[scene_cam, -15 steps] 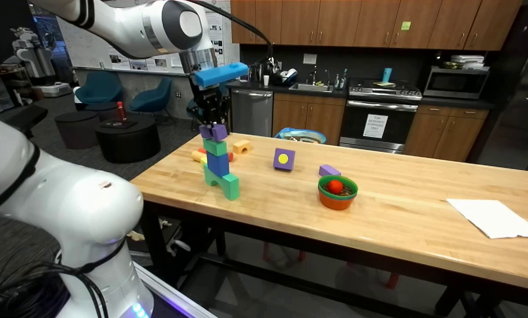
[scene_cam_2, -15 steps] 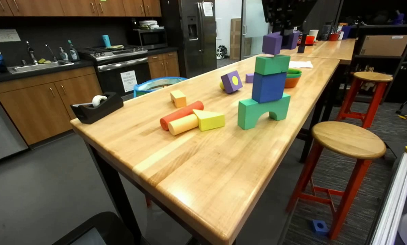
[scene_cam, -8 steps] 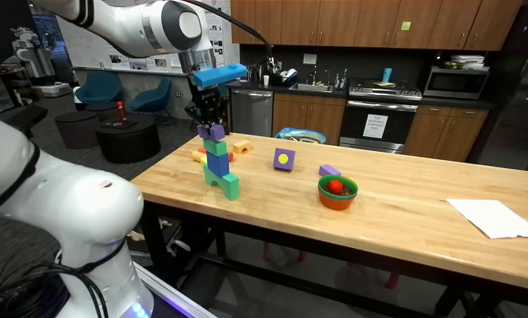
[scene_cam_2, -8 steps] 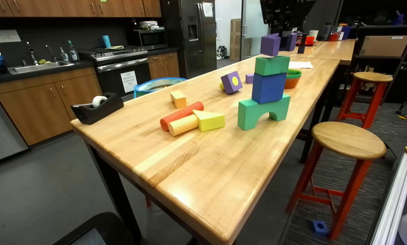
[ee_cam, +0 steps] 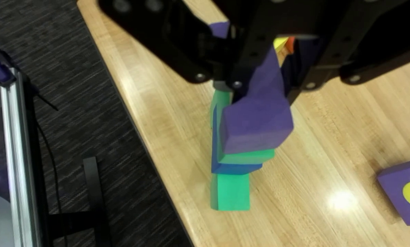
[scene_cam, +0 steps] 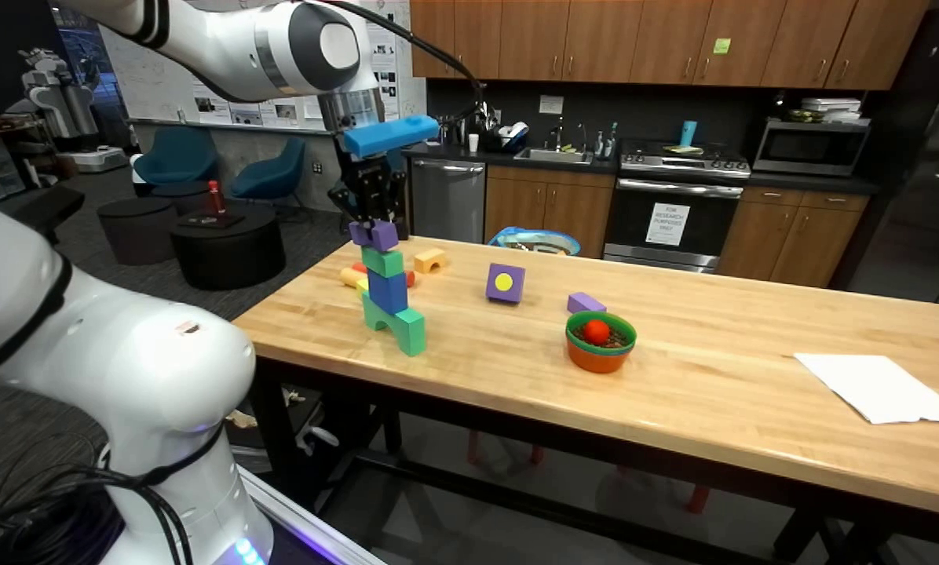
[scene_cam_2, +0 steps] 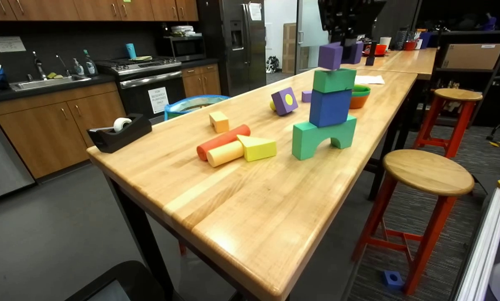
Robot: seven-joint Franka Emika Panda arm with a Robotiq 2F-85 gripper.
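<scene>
Jaws clamped on the purple block (ee_cam: 258,123), right over the green block (scene_cam_2: 335,80), and whether those two touch I can't tell! Directly below comes the blue block (scene_cam_2: 330,108), then the green arch (scene_cam_2: 304,140), planted on the table (scene_cam_2: 241,200). Near the arch lie a yellow wedge (scene_cam_2: 260,148), an orange cylinder (scene_cam_2: 225,153) and a red cylinder (scene_cam_2: 225,141); further out, a dotted purple cube (scene_cam_2: 280,104), then nested bowls (scene_cam: 599,358).

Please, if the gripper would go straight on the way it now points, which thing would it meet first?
Probably the top green block, just under the purple block that the gripper holds; the purple block would press on it first. Whether they touch is hard to tell.
</scene>
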